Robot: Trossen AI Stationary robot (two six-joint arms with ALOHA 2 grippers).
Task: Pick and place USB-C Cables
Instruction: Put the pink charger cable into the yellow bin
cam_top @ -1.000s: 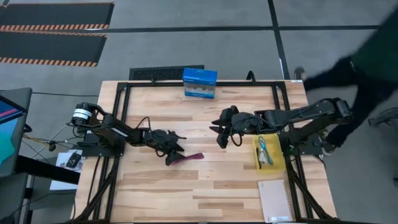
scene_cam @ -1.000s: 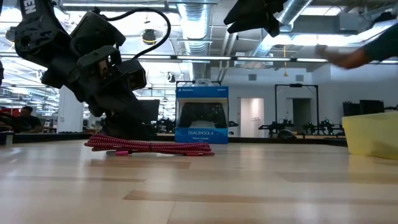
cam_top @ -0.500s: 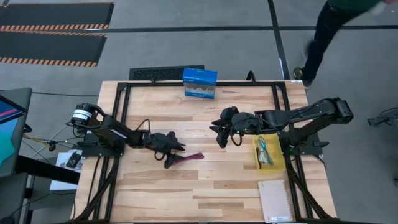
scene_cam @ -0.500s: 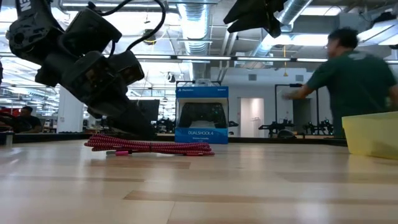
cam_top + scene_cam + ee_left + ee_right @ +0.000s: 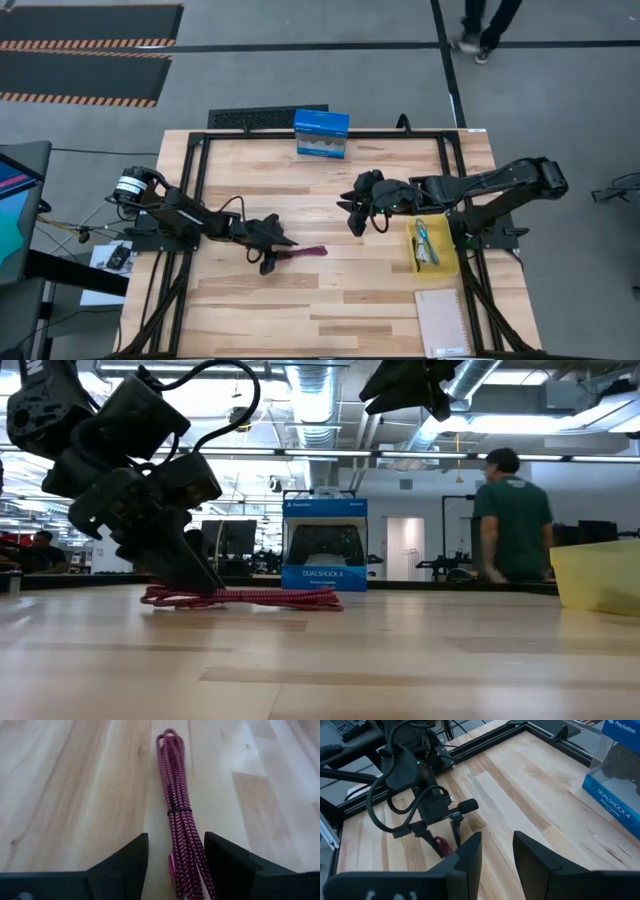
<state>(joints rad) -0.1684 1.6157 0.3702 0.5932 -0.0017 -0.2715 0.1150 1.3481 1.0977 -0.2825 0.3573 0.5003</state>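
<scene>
Standing by the table, I see on the left the left gripper [image 5: 268, 262] low over the wood, its fingers spread, one on each side of the near end of the red cable [image 5: 178, 815]. I think it is placed so in order to close on the bundle at its tied end; the fingers do not pinch it yet. The cable lies flat on the table [image 5: 340, 300], left of the middle, stretching to the right from the gripper. Only one cable lies loose on the wood. In the middle, at the far edge, stands one blue box [image 5: 321, 134]. Further right, the right gripper [image 5: 353, 214] hangs high above the table with fingers apart, holding nothing, probably waiting. At the right edge is one yellow bin [image 5: 433, 247] with something thin and teal inside, perhaps cables already placed; I cannot count them. Nearer lies one notebook [image 5: 443, 322].
</scene>
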